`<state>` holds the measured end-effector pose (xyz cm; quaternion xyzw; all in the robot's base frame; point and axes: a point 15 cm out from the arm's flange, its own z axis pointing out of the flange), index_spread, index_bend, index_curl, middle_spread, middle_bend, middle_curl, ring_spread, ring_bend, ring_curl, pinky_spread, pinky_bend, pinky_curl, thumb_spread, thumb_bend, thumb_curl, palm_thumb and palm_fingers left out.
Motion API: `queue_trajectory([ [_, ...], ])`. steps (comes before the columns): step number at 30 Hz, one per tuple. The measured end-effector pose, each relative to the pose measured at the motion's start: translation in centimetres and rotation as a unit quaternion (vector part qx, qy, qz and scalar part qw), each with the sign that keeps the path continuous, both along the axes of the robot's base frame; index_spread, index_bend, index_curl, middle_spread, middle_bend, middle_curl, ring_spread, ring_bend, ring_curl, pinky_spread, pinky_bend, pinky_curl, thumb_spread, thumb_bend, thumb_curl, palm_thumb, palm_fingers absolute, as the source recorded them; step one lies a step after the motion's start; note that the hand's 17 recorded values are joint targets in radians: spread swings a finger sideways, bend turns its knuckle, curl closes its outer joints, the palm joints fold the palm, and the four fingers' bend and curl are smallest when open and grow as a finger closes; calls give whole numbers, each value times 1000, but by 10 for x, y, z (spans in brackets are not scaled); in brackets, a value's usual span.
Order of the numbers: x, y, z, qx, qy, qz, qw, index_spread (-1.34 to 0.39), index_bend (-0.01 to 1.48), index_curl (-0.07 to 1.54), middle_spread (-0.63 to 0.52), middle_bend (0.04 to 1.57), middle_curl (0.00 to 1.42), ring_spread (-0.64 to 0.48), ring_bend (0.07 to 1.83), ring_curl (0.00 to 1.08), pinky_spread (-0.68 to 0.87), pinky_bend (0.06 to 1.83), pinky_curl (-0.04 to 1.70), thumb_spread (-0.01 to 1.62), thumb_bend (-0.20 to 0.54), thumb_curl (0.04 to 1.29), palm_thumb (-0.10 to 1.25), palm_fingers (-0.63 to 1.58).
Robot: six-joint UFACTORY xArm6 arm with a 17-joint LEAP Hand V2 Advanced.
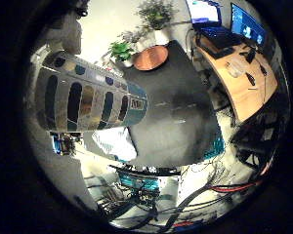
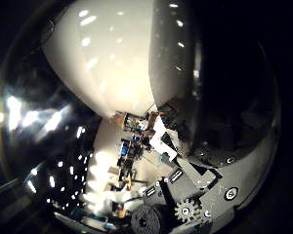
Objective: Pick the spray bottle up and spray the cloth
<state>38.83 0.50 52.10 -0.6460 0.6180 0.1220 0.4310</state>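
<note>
Spray bottle (image 1: pixel 88 100) is held close at left of frame; cloth (image 1: pixel 115 141) lies below. Finger state cannot be told; slippage is risked, or the cloth missed.

Patterned spray bottle (image 1: pixel 88 100) close to palm, white cloth (image 1: pixel 115 142) on dark table (image 1: pixel 176 117)

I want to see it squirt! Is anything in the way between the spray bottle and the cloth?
Nothing visible is. The spray bottle is close to the palm, and the cloth lies just past it on the dark table. The copper plate sits far aside.
</note>
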Motion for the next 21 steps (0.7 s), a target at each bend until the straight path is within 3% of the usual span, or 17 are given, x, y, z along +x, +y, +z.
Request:
queue_trajectory([
  [10, -20, 119, 10, 48, 64, 145, 986, -342, 952, 883, -233, 1210, 931, -212, 1451, 635, -309, 1357, 618, 1007, -11, 891, 929, 1161],
  [21, -12, 177, -45, 77, 200, 195, 957, -341, 951, 879, -230, 1207, 925, -213, 1452, 639, -312, 1352, 611, 963, -13, 898, 940, 1164],
])
